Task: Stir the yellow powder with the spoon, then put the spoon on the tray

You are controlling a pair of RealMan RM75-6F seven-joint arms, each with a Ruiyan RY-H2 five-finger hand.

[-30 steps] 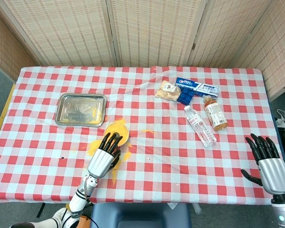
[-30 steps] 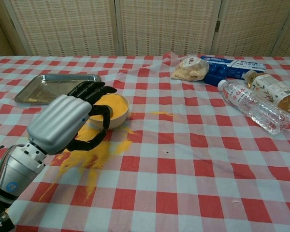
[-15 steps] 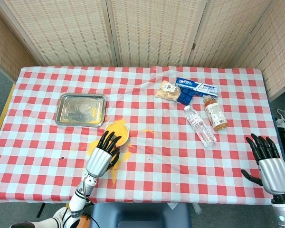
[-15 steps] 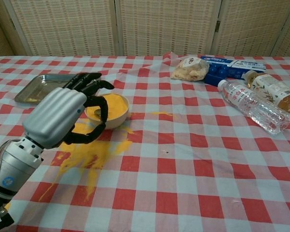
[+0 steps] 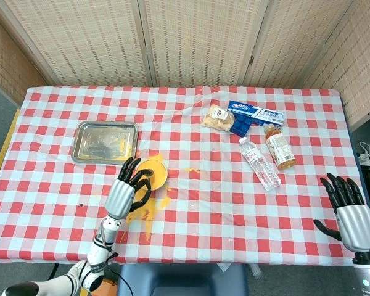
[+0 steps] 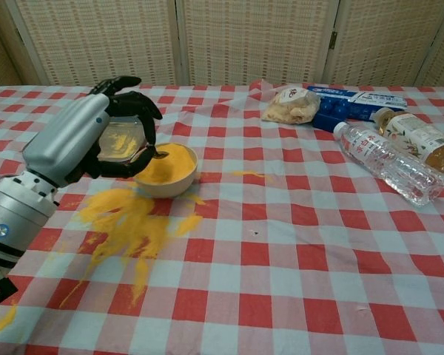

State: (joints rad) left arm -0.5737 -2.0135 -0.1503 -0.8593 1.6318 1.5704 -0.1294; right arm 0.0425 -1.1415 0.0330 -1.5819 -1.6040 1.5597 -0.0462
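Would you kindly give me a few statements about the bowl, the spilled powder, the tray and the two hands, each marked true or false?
1. The bowl holds yellow powder. True.
2. The tray has the spoon lying flat in its middle. False: the spoon is held by the left hand at the bowl's rim.
3. Yellow powder is spilled on the cloth in front of the bowl. True.
4. The right hand grips the clear water bottle. False: it holds nothing, fingers apart, near the table's edge, and the water bottle lies on the cloth well away from it.
5. The tray lies to the right of the bowl in both views. False: it lies to the bowl's left, farther back.
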